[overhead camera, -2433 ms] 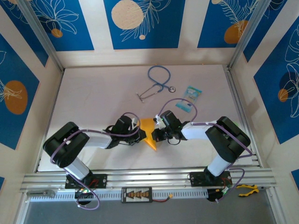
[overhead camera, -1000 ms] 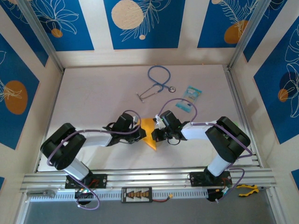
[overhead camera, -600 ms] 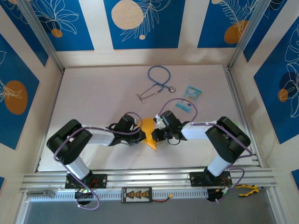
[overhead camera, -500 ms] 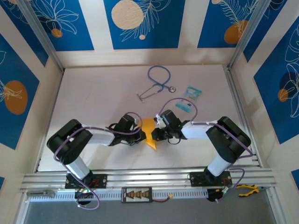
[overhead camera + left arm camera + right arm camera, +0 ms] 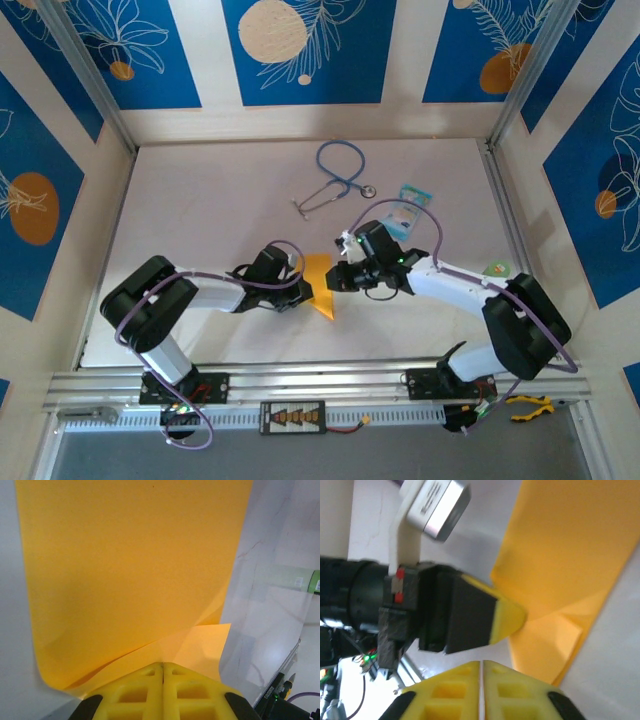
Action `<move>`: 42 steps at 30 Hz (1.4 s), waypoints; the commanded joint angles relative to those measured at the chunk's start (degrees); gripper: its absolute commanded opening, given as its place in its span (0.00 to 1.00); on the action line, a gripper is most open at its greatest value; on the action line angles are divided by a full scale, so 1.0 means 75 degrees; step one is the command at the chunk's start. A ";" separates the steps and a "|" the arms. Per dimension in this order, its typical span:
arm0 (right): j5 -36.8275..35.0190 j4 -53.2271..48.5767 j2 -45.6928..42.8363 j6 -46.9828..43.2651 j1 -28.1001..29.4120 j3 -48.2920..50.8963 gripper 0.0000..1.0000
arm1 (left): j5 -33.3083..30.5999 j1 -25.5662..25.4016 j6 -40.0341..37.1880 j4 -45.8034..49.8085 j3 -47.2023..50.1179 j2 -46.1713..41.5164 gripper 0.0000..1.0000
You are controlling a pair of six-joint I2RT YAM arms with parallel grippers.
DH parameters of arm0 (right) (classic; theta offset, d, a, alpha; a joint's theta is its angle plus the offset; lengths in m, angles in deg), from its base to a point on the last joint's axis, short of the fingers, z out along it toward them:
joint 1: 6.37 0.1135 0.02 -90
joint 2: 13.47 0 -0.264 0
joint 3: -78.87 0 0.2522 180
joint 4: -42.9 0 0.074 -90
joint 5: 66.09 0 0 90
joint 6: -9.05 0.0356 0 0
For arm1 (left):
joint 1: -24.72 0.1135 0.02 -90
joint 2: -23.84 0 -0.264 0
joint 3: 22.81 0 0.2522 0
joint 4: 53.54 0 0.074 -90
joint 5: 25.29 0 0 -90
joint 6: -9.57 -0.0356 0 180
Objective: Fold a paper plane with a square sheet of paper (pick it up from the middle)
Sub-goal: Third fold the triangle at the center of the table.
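Count: two arms, two grippers, one orange-yellow paper sheet (image 5: 318,283), one stethoscope (image 5: 336,176), one light-blue packet (image 5: 405,212), one small green round item (image 5: 495,268) near the table's right edge, and one yellow-handled tool (image 5: 529,405) on the frame rail at the near right corner. The packet is the only container-like thing; it lies flat on the table (image 5: 200,220), far right of the paper, and what it holds is too small to tell. The stethoscope is at the far centre, well apart from the paper. The paper is partly folded and lies on the table at near centre, between the two grippers, with a pointed corner toward the arm bases. In the left wrist view it (image 5: 135,570) shows one broad panel with a smaller flap folded over near the fingertips. The left gripper (image 5: 302,290) comes in from the left with fingers pressed together and no gap along the seam (image 5: 162,667). The right wrist view shows its yellow tip (image 5: 512,616) touching the paper's (image 5: 570,555) folded edge; I can't tell whether any paper is pinched. The right gripper (image 5: 339,280) is just beside the paper's right edge, with its fingers not quite closed and nothing seen between them.
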 commanded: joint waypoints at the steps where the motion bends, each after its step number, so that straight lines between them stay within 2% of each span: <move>1: 0.0441 -0.0451 0.0290 0.0273 0.0352 0.0003 0.05 | -0.0162 -0.0054 -0.0149 0.0461 0.0107 0.0082 0.00; 11: -0.0307 -0.0838 0.1315 0.0366 0.1041 -0.0557 0.02 | -0.0152 -0.0060 -0.0113 0.0349 0.0158 0.0089 0.00; 25: -0.0721 -0.0840 0.2158 0.0475 0.1095 -0.0749 0.01 | -0.0172 -0.0062 -0.0058 0.0270 0.0172 0.0089 0.00; 42: -0.0323 -0.0276 0.1420 0.0639 0.1010 0.0650 0.02 | -0.0328 -0.0053 -0.0051 0.0258 0.0284 0.0191 0.00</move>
